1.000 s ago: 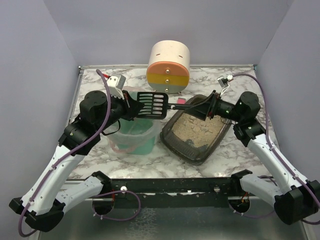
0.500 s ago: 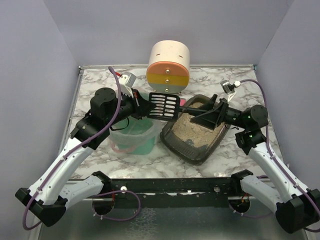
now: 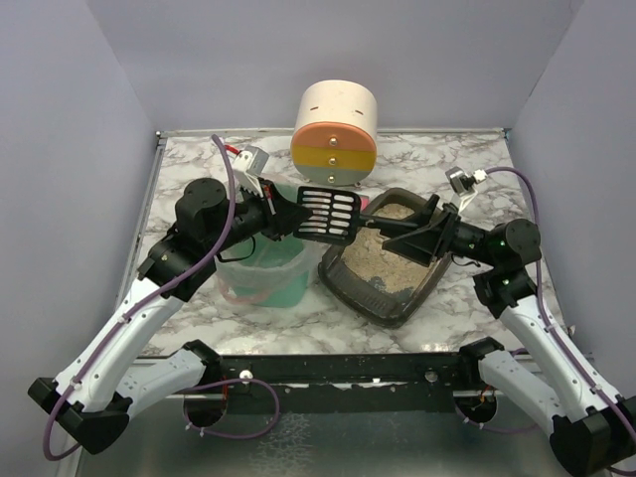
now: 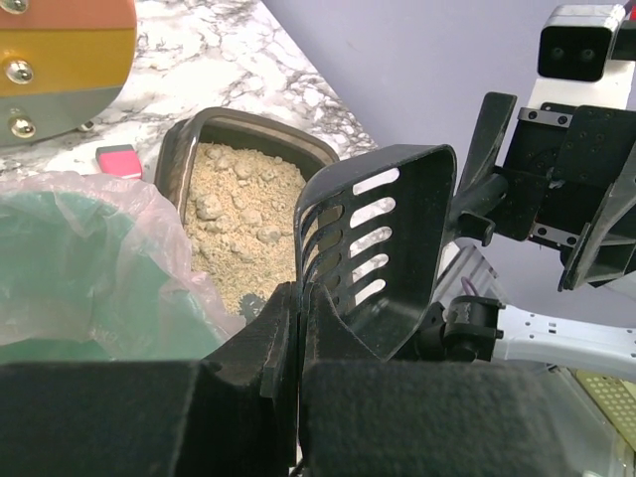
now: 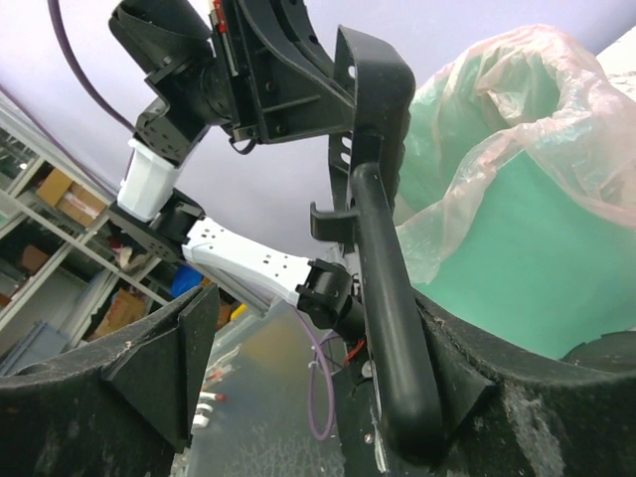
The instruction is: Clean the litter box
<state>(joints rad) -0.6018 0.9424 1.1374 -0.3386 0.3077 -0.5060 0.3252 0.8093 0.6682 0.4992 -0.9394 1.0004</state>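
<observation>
Left fingers (image 4: pixel 298 316) pinched tight on scoop (image 4: pixel 383 234) rim; grip line partly lost behind own black bulk. Right fingers (image 3: pixel 402 229) parted, straddling scoop handle: gap on one side, contact on other unclear. Handle end visible in right wrist view. Litter box (image 3: pixel 383 306) on worktop (image 3: pixel 298 318) beneath right fingers, part of sand hidden by them. Green bin (image 3: pixel 260 276) below left fingers.
</observation>
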